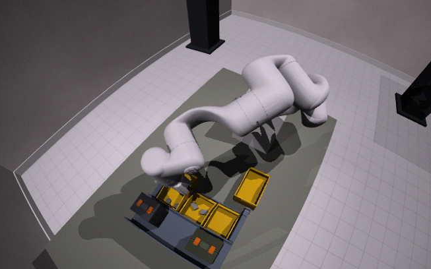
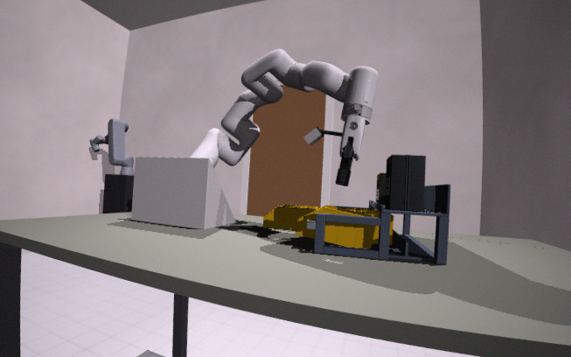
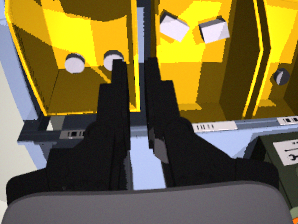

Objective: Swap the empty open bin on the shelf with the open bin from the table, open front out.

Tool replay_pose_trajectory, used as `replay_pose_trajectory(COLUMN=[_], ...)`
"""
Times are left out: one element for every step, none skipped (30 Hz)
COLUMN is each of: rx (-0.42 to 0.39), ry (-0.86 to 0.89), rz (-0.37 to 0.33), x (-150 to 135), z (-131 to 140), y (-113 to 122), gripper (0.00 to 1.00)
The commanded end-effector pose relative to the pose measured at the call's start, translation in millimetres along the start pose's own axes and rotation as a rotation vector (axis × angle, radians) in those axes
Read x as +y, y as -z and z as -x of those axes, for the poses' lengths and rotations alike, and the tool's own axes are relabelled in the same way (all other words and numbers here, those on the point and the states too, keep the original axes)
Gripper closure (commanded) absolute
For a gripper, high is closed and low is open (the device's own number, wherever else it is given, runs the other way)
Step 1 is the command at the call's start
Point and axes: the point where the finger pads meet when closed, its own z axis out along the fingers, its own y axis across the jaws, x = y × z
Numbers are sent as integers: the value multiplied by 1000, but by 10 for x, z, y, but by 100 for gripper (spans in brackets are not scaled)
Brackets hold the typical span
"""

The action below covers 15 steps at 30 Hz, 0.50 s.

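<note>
A blue-grey shelf (image 1: 190,223) holds three yellow open bins side by side. The left bin (image 1: 171,197) (image 3: 93,63) holds two small round parts. The middle bin (image 1: 197,208) holds two grey blocks (image 3: 193,28). The right bin (image 1: 222,220) shows a bare floor in the top view. A fourth yellow bin (image 1: 251,189) stands on the table to the right of the shelf, with no parts visible in it. My gripper (image 2: 344,177) hangs well above the shelf, over the wall between the left and middle bins (image 3: 135,66). Its fingers stand close together with nothing between them.
Two dark cases with orange latches (image 1: 148,207) (image 1: 204,245) sit on the shelf's top board behind the bins. The arm's white pedestal (image 2: 174,192) stands at the far side of the table. The shelf frame (image 2: 380,230) stands near the table's right part.
</note>
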Motion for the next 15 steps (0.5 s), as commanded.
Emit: replay_pose_trajectory(rx=[-4,-4,-4,-4,-4,-4,-4,-4,-4,-4,-4,-4,-4,-4,-4], ry=[-1,-1,-1,-1,-1,-1,-1,-1,-1,-1,-1,-1,-1,-1,-1], rz=[-3,-3,-3,-3,-3,-3,-3,-3,-3,-3,-3,-3,-3,-3,-3], x=[-10,-10,-10,-10,-10,-10,-10,-10,-10,-10,-10,-10,-10,-10,-10], z=[1,0,-1,-3,-4,-5,-5,-6,-7,-8,-8,-9,-9,-10,-10], y=[47,56,63,71,77,84,89,94,99,103,107,110,113,115,117], gripper=[90,90,90,90,90,90,90,90,90,90,90,90,90,90,90])
